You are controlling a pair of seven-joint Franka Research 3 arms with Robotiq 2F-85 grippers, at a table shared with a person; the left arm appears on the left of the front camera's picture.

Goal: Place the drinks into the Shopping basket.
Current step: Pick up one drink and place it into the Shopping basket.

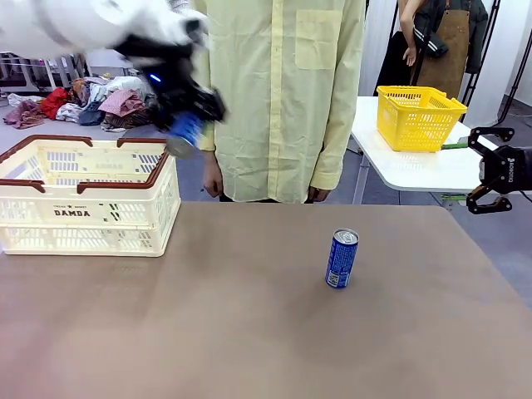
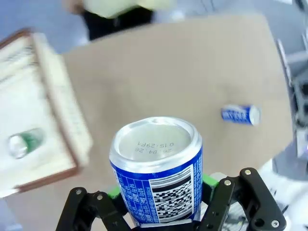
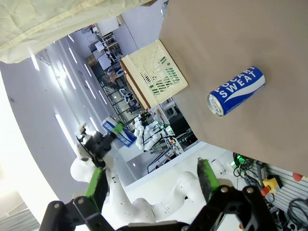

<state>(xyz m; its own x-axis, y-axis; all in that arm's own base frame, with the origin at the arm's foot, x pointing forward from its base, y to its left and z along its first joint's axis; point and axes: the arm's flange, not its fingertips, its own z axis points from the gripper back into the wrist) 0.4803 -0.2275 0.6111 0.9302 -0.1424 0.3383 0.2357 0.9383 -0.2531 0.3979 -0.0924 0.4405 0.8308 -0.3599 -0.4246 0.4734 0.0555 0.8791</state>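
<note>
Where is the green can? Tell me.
In the left wrist view, the green can sits inside the Shopping basket at picture left, left of the blue can in the left gripper.

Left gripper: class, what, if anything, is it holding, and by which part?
The left gripper holds a blue drink can by the sides of its body, well below the silver top.

Blue can point(image 1: 342, 258) — white print, cream basket point(image 1: 125, 220) — brown-red rim
</note>
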